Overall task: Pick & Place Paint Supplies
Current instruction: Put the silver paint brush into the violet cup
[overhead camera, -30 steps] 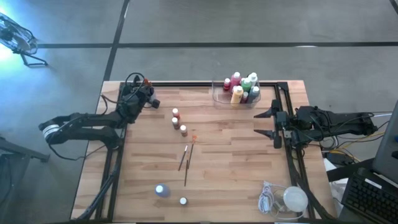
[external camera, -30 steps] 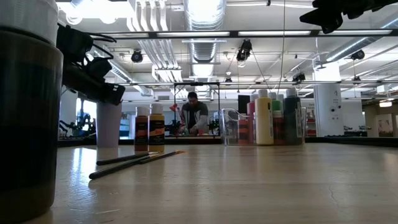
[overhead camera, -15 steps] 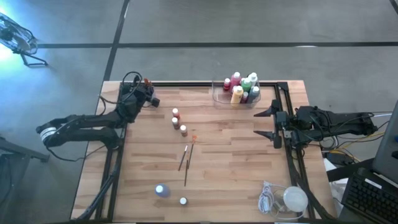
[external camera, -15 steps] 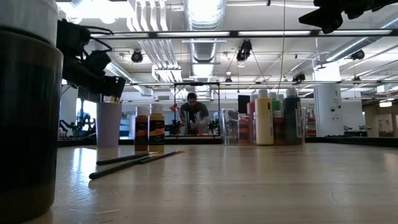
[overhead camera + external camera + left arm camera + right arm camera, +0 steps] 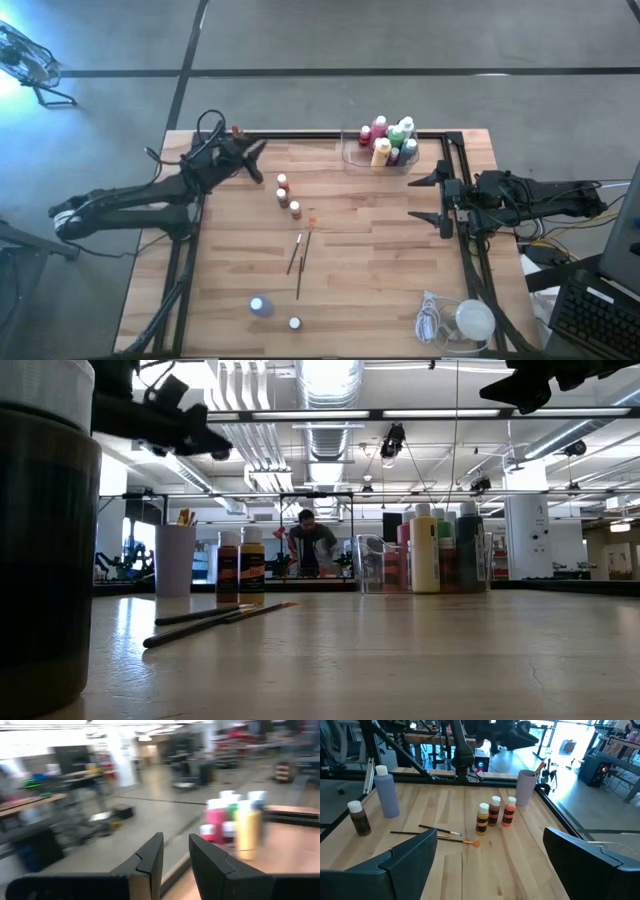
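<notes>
Three small bottles point(image 5: 286, 196) point(image 5: 494, 812), yellow, brown and orange, stand mid-table. Beside them lie thin brushes point(image 5: 298, 258) point(image 5: 440, 832). A tall lilac bottle point(image 5: 261, 306) point(image 5: 387, 793) and a small brown one point(image 5: 295, 323) stand near the near edge. More bottles point(image 5: 390, 140) point(image 5: 235, 822) stand in the clear tray point(image 5: 350, 153). The purple cup point(image 5: 175, 560) point(image 5: 525, 787) at the far left corner holds brush ends. My left gripper point(image 5: 256, 152) point(image 5: 176, 857) hovers high beside the cup, level, with a narrow gap between its fingers and nothing in it. My right gripper point(image 5: 440, 198) waits wide open at the right edge.
A white round lump with a coiled cord point(image 5: 462, 320) lies at the near right corner. A black frame rail point(image 5: 462, 200) runs along the table's edges. Bare wood lies between the brushes and my right gripper. A person point(image 5: 308, 545) stands far behind the table.
My left gripper has risen from just over the purple cup and swung up toward level, its tip moving toward the table's right. The cup's rim and the brush ends in it, which the gripper covered in the low view, now show.
</notes>
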